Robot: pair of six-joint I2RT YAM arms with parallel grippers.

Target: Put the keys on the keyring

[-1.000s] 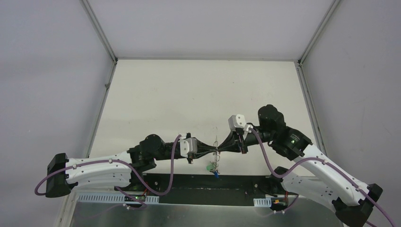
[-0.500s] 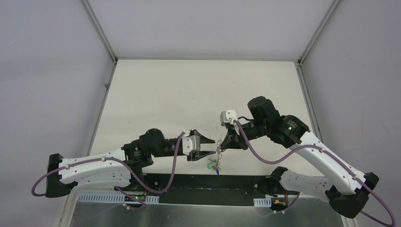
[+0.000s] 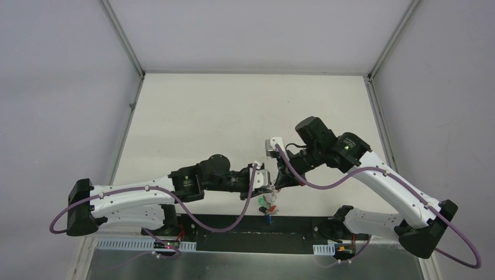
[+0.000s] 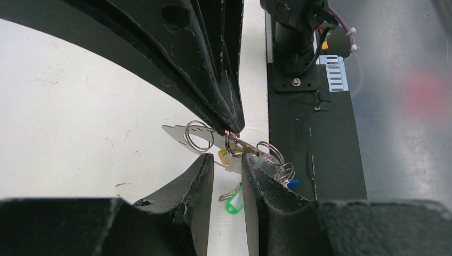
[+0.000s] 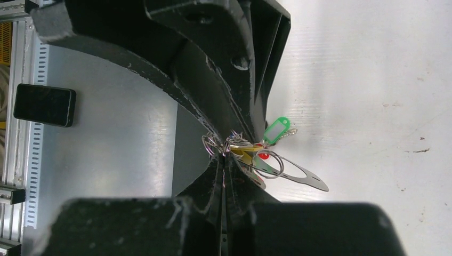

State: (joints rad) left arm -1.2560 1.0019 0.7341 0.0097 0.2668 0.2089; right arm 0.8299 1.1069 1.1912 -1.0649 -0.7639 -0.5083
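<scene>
The keys [image 3: 268, 204] hang as one bunch between the two grippers, just above the table's near edge. The bunch has a green tag [image 4: 233, 201], a blue bit [image 4: 292, 184], a red head [image 5: 262, 156], several silvery split rings and a flat pointed silvery plate [image 5: 301, 176]. My right gripper [image 5: 221, 158] is shut on a thin wire at the top of the bunch, the keyring [image 5: 210, 144], of which only small loops show. My left gripper [image 4: 228, 159] is open with a narrow gap. Its tips straddle the yellowish tag under the right gripper's tip [image 4: 230, 128].
The black base plate [image 3: 233, 224] and a shiny metal sheet [image 5: 106, 133] lie right under and behind the bunch. A small black box [image 5: 43, 104] sits on the sheet. The white table [image 3: 233, 116] stretches to the far wall, with grey walls on both sides.
The left gripper let go and opened, then moved right up to the bunch. The right arm shifted left with the bunch still in its grip. The keys swung slightly.
</scene>
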